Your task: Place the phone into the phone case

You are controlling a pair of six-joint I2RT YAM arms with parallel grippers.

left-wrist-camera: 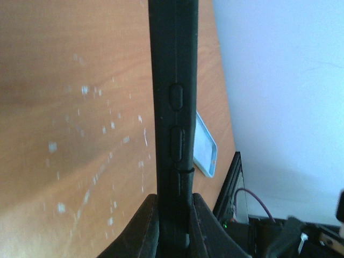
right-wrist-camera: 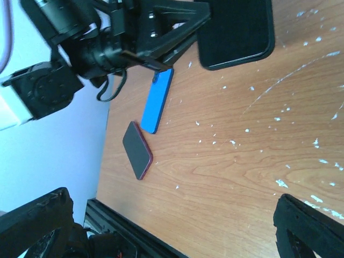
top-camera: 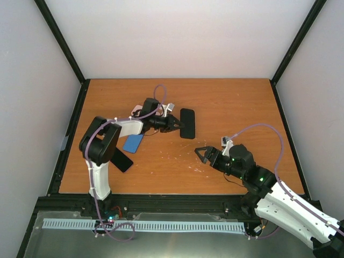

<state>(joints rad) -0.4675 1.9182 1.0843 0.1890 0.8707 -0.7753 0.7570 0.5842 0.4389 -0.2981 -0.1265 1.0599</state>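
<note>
My left gripper (top-camera: 176, 124) is shut on the near edge of a black phone case (top-camera: 187, 123) and holds it over the middle of the table. In the left wrist view the case (left-wrist-camera: 173, 97) stands edge-on between my fingers (left-wrist-camera: 146, 215), its button covers showing. The phone (top-camera: 122, 160), dark with a red rim, lies flat near the table's front left, also in the right wrist view (right-wrist-camera: 137, 149). My right gripper (top-camera: 200, 153) is open and empty, well over the table right of centre, apart from both.
A blue case (top-camera: 133, 143) lies flat between the phone and the left gripper, also in the right wrist view (right-wrist-camera: 158, 101). Black frame rails (top-camera: 70, 134) border the table. White scuffs mark the wood.
</note>
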